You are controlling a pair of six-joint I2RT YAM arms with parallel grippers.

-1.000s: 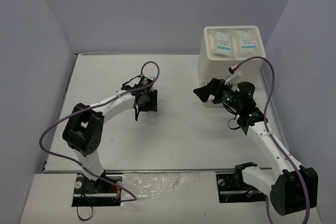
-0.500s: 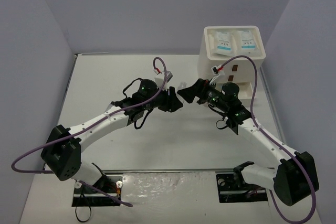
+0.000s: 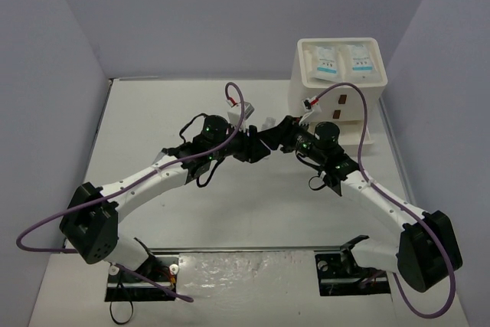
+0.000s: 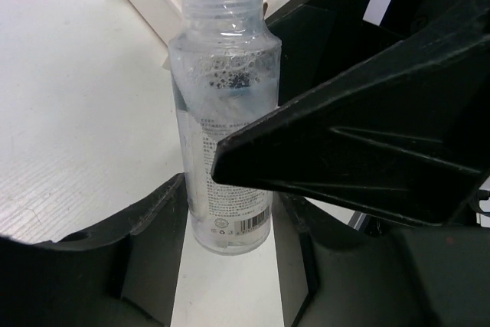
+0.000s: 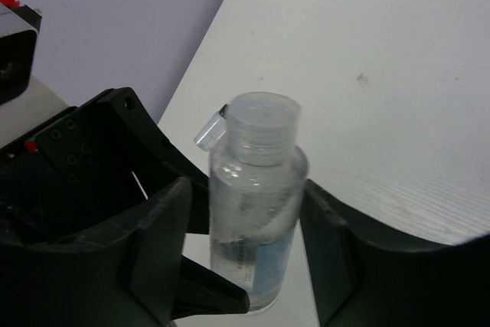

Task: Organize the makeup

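Looking down from above, we find both arms reaching in to meet over the middle of the table [image 3: 153, 105]. The left gripper [image 3: 249, 145] and the right gripper [image 3: 276, 137] are nose to nose with the clear bottle [image 3: 265, 123] between them. Near them is the white box [image 3: 337, 97], whose top carries two sachets [image 3: 325, 63]. From the left wrist we see that gripper's jaws clamped on the lower body of the bottle, its fingers [image 4: 149, 223] pressed against the sides. The bottle's neck points away from us, and a finger of the other gripper crosses in front of it higher up. We cannot tell whether its base rests on the table. From the right wrist we look down on the cap, and the bottle stands between this gripper's fingers [image 5: 164, 243]. The jaws sit on either side of its upper body, but we cannot tell whether the pads already press on it or stop just short. We read this as a hand-over from left to right, with the left doing the holding. As we judge it, the next move calls for the right jaws to close firmly before the left lets go, then a clean pull apart. If the left lets go too soon, the smooth round bottle could slip or tip.
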